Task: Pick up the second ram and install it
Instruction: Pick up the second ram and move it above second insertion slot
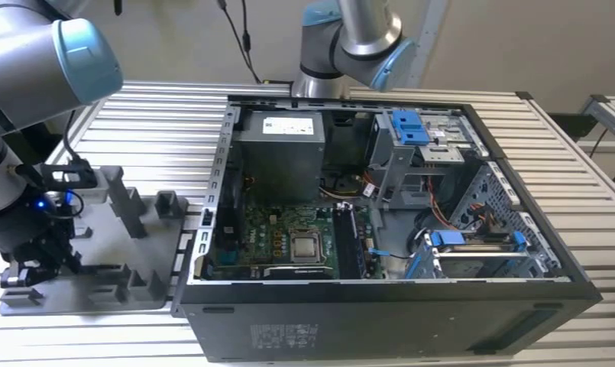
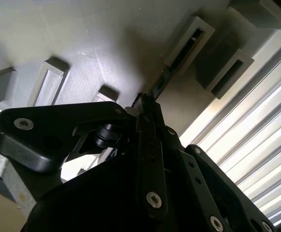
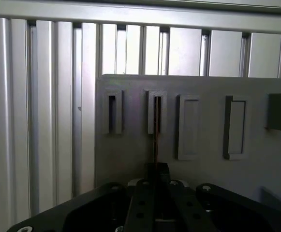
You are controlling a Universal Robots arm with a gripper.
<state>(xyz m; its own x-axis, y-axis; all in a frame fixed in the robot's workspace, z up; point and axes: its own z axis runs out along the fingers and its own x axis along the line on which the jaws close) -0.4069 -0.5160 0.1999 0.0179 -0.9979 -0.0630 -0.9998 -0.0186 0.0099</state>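
The second ram shows edge-on as a thin dark stick. One end stands in a raised slot of the grey fixture tray, and the other end runs between my fingertips. My gripper is shut on it. In the second wrist view the ram slants from its slot down to the gripper. In the exterior view the gripper hangs low over the tray at that view's left, well apart from the open computer case.
The open computer case lies in the middle, with the green motherboard and its long black slots inside. A second arm stands behind the case. Upright tray posts rise close to my arm. The table is ribbed aluminium.
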